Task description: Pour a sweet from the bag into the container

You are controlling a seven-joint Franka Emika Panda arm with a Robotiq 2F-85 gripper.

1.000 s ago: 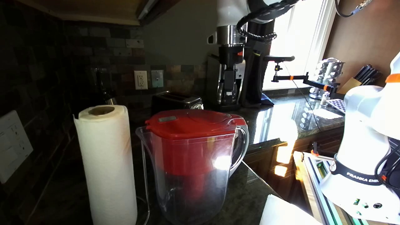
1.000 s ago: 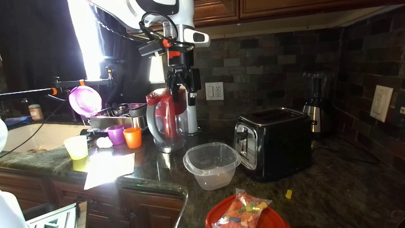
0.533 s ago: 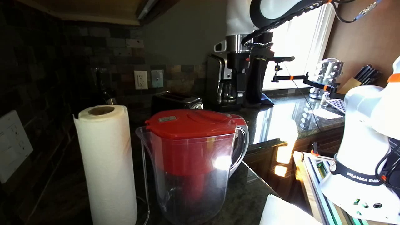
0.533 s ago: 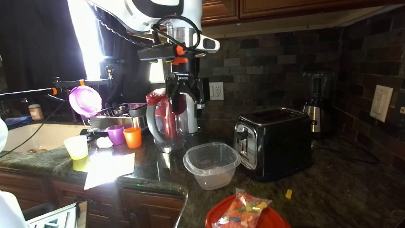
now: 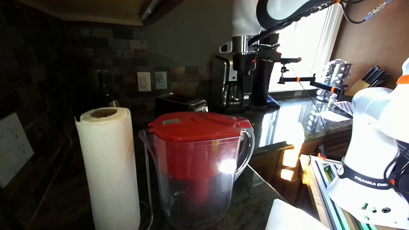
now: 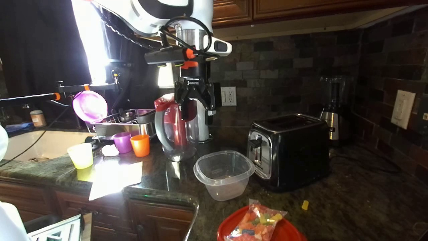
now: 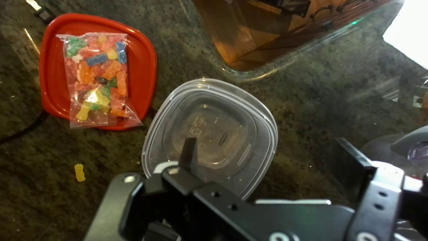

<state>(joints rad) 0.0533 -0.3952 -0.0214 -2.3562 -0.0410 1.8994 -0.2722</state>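
A clear plastic bag of colourful gummy sweets (image 6: 255, 224) lies on a red lid (image 6: 293, 232). In the wrist view the bag (image 7: 97, 77) lies flat on the lid (image 7: 143, 67) at the upper left. A clear square container (image 6: 222, 192) stands upright on the counter and looks empty; it also shows in the wrist view (image 7: 214, 127). My gripper (image 6: 198, 115) is open and holds nothing, high above the counter near the pitcher. In the wrist view the gripper (image 7: 267, 150) has one finger over the container's image and the other to its right. The bag and container do not show in the other angle.
A loose yellow sweet (image 6: 305, 205) lies on the counter. A black toaster (image 6: 291, 154) stands beside the container. A red-lidded pitcher (image 5: 198, 153) and paper towel roll (image 5: 110, 169) stand behind the gripper. Cups (image 6: 140, 145) sit left, and the counter edge (image 6: 195, 214) curves near the container.
In the exterior views my gripper has moved down and to the right over the last second, with hardly any motion in the last half second. The bag and container have not moved.
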